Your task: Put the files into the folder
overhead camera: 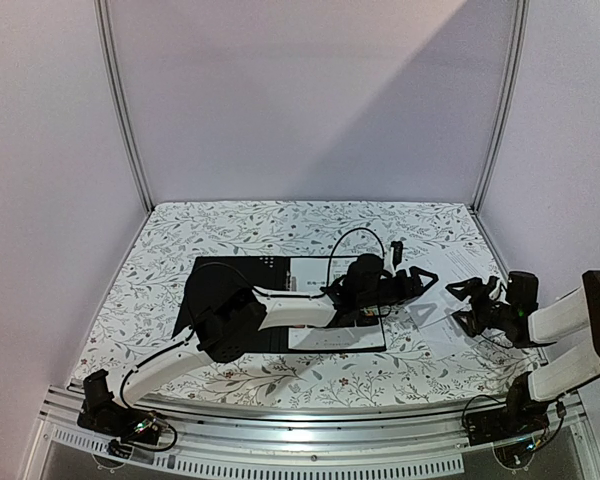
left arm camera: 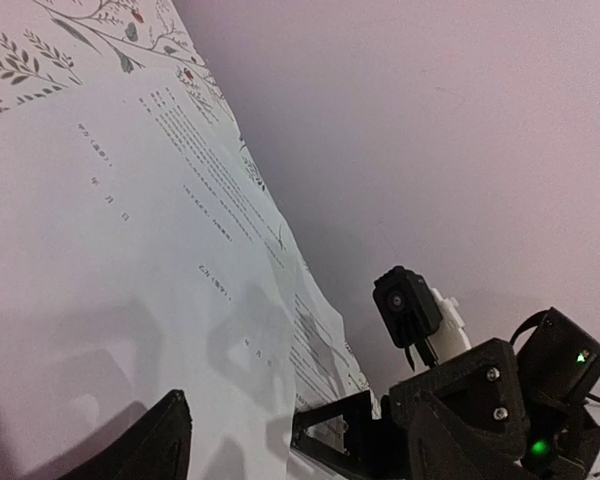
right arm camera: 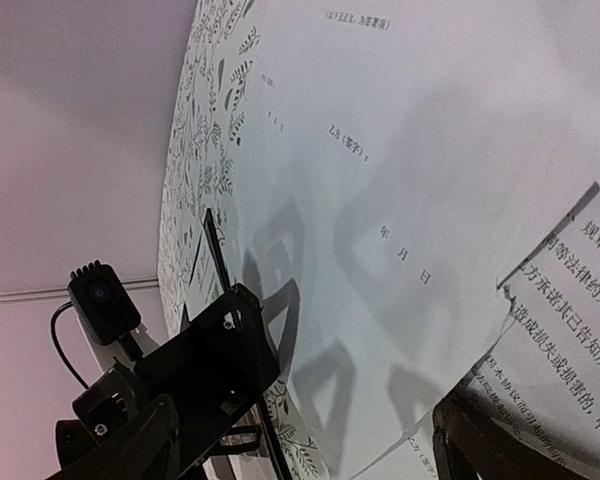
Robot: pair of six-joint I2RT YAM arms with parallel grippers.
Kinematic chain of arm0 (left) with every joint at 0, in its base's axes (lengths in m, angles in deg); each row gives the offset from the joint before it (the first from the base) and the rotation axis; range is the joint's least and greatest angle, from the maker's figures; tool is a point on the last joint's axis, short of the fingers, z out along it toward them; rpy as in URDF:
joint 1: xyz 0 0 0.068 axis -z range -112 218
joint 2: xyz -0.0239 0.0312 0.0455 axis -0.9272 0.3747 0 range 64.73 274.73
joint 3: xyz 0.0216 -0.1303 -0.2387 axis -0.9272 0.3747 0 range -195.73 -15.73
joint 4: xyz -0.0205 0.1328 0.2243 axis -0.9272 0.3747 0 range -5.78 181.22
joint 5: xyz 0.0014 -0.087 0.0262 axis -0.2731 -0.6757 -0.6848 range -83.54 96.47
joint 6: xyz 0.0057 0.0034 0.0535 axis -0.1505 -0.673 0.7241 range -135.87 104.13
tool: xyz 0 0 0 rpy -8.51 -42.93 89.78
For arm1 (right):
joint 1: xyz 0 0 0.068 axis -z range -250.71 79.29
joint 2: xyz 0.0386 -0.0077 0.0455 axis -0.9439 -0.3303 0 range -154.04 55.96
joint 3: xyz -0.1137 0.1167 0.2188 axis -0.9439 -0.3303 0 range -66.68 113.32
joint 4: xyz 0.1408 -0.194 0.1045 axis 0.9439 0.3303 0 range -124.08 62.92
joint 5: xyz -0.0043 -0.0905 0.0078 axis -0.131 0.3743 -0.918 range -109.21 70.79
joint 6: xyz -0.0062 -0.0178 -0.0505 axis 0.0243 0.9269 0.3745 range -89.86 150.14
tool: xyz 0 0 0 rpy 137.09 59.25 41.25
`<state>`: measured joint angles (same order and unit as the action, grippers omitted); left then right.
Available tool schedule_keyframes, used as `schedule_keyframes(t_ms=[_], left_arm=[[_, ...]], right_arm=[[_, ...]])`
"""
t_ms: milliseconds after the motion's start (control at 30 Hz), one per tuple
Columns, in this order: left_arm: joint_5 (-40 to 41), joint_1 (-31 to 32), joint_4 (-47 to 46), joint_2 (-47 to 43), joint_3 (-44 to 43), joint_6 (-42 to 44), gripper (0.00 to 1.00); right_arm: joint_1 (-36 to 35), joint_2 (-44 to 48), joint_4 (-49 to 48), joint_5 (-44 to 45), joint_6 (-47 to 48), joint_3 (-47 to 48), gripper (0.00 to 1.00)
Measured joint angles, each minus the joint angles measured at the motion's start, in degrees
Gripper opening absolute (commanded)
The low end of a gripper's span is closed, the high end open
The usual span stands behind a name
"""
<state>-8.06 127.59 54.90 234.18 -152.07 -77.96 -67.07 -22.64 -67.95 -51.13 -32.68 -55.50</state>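
The folder (overhead camera: 206,278) lies open on the table, black inside, with white printed sheets (overhead camera: 313,272) lying in its right half. More loose white files (overhead camera: 445,268) with fine black text lie on the table to its right. My left gripper (overhead camera: 418,283) reaches across the folder and hovers open over these files (left arm camera: 130,250). My right gripper (overhead camera: 472,302) is open at their right edge, facing the left one. In the right wrist view the overlapping files (right arm camera: 410,150) lie under my open right gripper (right arm camera: 300,450), and the left gripper (right arm camera: 205,365) shows opposite. Neither gripper holds anything.
The table (overhead camera: 280,225) has a floral-patterned cloth. Metal frame posts stand at the back corners, with plain walls behind. My left arm (overhead camera: 290,308) lies over the folder's front half. A black cable (overhead camera: 352,238) arcs above the left wrist.
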Motion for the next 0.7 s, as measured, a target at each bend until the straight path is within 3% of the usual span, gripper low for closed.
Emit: schedule_keyframes(t_ms=[500,700], left_arm=[[-0.33,-0.04,-0.02,0.0,0.09,-0.31,0.75],[-0.94,-0.11,0.02,0.0,0.09,-0.28,0.74]], right_arm=[[-1.81,-5.46,-14.75,2.45,-11.61,-3.91,0.85],[-1.86,-11.67,-27.36,4.33,-16.0,-5.92,0.75]])
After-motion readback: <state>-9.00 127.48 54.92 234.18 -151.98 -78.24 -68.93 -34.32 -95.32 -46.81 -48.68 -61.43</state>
